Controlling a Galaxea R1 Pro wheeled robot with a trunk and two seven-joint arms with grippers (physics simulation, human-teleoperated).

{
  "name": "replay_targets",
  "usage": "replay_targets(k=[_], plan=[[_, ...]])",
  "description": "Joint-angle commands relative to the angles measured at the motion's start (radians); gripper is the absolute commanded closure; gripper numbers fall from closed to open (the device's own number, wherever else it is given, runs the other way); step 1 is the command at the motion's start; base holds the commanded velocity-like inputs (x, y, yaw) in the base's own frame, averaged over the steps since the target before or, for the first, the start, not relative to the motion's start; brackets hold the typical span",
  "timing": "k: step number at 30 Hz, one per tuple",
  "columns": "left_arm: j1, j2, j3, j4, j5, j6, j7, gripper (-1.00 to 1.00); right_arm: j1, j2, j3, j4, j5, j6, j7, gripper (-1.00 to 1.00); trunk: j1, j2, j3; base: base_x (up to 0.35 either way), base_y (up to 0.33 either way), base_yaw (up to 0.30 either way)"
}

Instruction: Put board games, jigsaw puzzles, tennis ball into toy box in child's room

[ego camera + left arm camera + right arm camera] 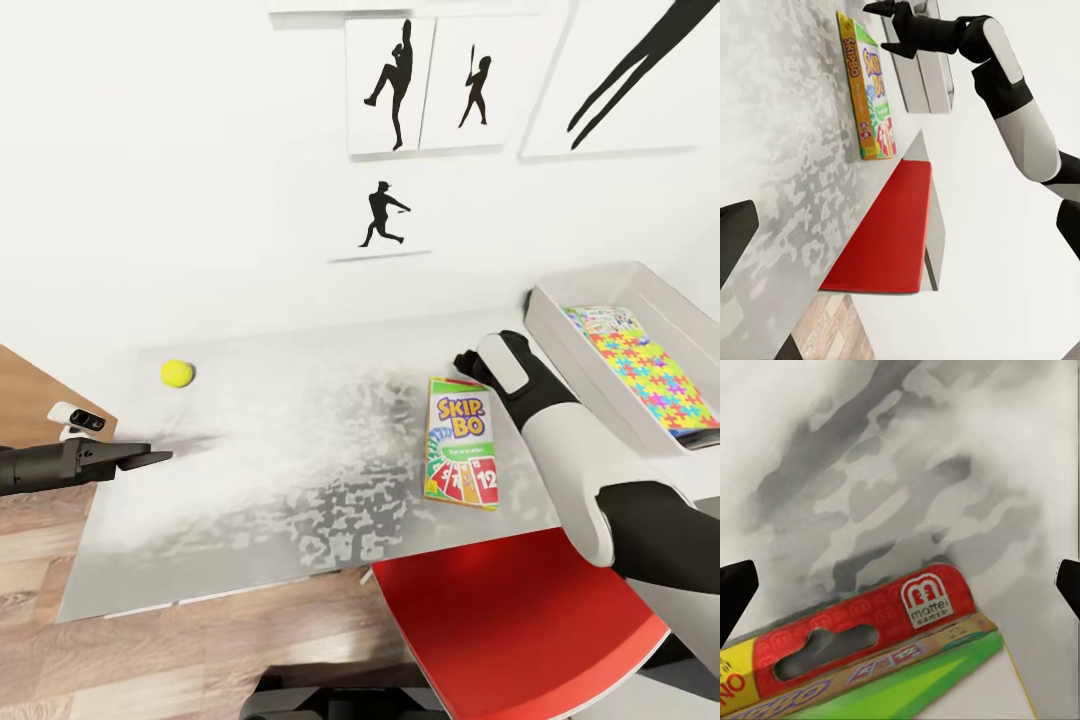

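1. Right tool (pixel 470 358) hovering just past the far end of the Skip-Bo box (pixel 461 441), fingers spread wide — dark tips at both sides of the right wrist view, nothing between them but bench (pixel 280 470) and the box's red hang-tab end (pixel 870 634).
2. Box lying flat on the bench, just beside the toy box (pixel 600 290), which already holds a jigsaw puzzle (pixel 645 370).
3. Likely step: grasping the Skip-Bo box. Best done by drawing the tool back over the tab end, squaring the fingers to the box's narrow width, then lowering until the tips straddle both long edges before closing.
4. Flat and thin — a risk of fingertips skidding on the bench or pinching only the lid; a low, level approach helps.
5. Left tool (pixel 135 460) parked well apart at the bench's near left edge, jaws spread wide open; tennis ball (pixel 177 373) lying just ahead of it, waiting.
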Motion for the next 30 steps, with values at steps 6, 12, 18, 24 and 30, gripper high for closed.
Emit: replay_targets(k=[6, 12, 18, 24, 30], plan=[[-0.001, 0.001, -0.001, 0.000, 0.000, 0.011, -0.003, -1.00, 0.000, 0.000, -0.021, 0.004, -0.005, 0.010, -0.007, -1.00, 0.001, -0.002, -0.001, 0.000, 0.000, 0.000], [-0.001, 0.001, -0.001, 0.000, 0.000, 0.011, -0.003, -1.00, 0.005, 0.000, -0.025, 0.013, -0.006, 0.012, -0.008, -1.00, 0.001, -0.002, -0.001, 0.000, 0.000, 0.000], [-0.001, 0.000, -0.001, 0.000, 0.000, 0.011, -0.003, -1.00, 0.020, -0.001, -0.040, 0.026, -0.012, 0.011, -0.008, -1.00, 0.001, -0.002, -0.001, 0.000, 0.000, 0.000], [-0.001, 0.000, -0.001, 0.000, 0.000, 0.011, -0.003, -1.00, 0.023, -0.003, -0.082, 0.064, -0.017, 0.011, -0.008, -1.00, 0.001, -0.002, -0.001, 0.000, 0.000, 0.000], [-0.001, 0.000, -0.001, 0.000, 0.000, 0.011, -0.003, -1.00, 0.023, 0.003, -0.087, 0.072, -0.019, 0.012, -0.008, -1.00, 0.001, -0.002, -0.001, -0.010, 0.000, 0.000]])
